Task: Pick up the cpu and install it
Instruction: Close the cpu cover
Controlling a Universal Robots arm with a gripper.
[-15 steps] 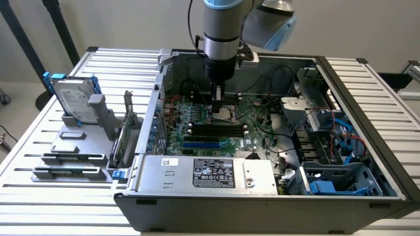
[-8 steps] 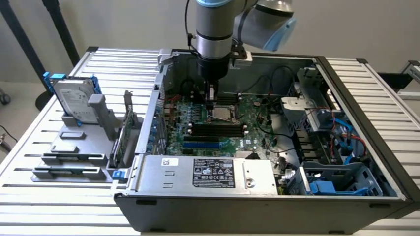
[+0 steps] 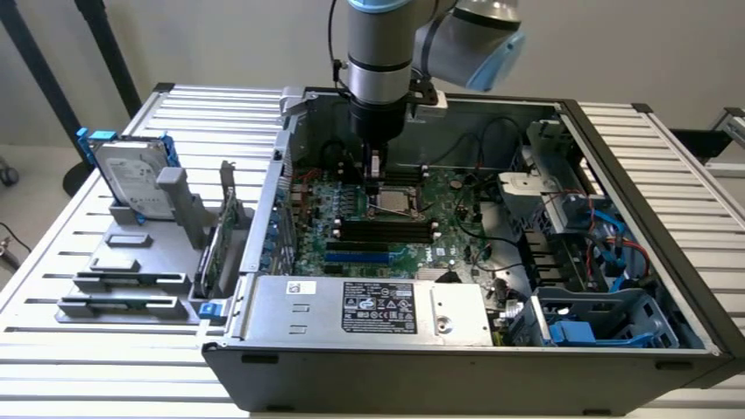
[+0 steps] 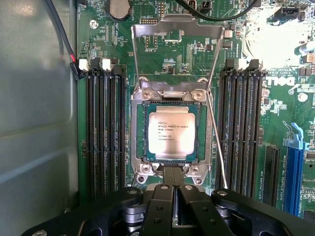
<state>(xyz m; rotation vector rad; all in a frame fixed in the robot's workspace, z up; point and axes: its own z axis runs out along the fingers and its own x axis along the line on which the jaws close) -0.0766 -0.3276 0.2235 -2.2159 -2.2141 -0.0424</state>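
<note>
**Metal, plastic and board: how the surfaces look**

You see the small square cpu (image 4: 172, 132) with a satin silver-grey metal top that catches the light. The bare metal socket frame (image 4: 170, 94) around it shines. The green circuit board (image 4: 197, 59) looks smooth and slightly glossy. Your black gripper (image 4: 172, 178) is matt. The grey sheet-metal computer case (image 3: 466, 371) looks dull, and the blue side rails (image 3: 96, 140) look like plastic.

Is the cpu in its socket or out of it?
In: the cpu lies flat inside the socket frame, with the retention plate raised open.
</note>
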